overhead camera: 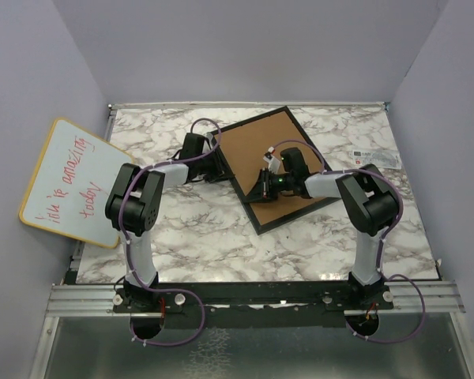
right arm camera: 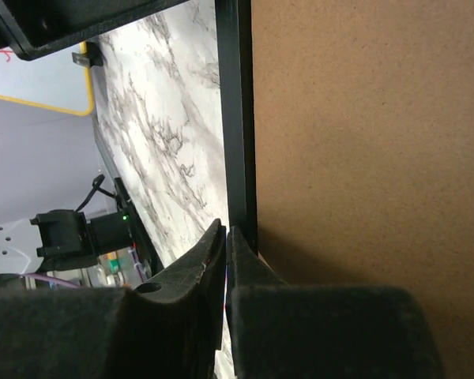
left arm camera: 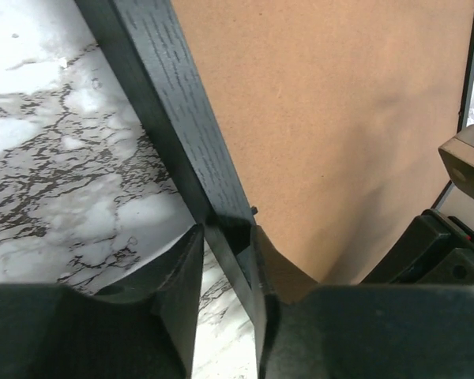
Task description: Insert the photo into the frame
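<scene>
The black frame [overhead camera: 296,215] lies face down and turned at an angle on the marble table, its brown backing board [overhead camera: 257,146] filling it. The photo shows in no view. My left gripper [overhead camera: 212,164] is at the frame's left edge. In the left wrist view its fingers straddle the black rail [left arm camera: 166,103], and the gripper [left arm camera: 225,245] is closing on it beside the board [left arm camera: 340,118]. My right gripper [overhead camera: 262,188] sits at the frame's lower-left edge. In the right wrist view it [right arm camera: 226,237] is shut, tips at the rail [right arm camera: 235,118], with nothing discernible between them.
A yellow-rimmed whiteboard [overhead camera: 71,181] with red writing leans against the left wall. A small printed label [overhead camera: 375,155] lies at the table's back right. Grey walls enclose the table on three sides. Part of the right arm [left arm camera: 458,229] reaches over the board.
</scene>
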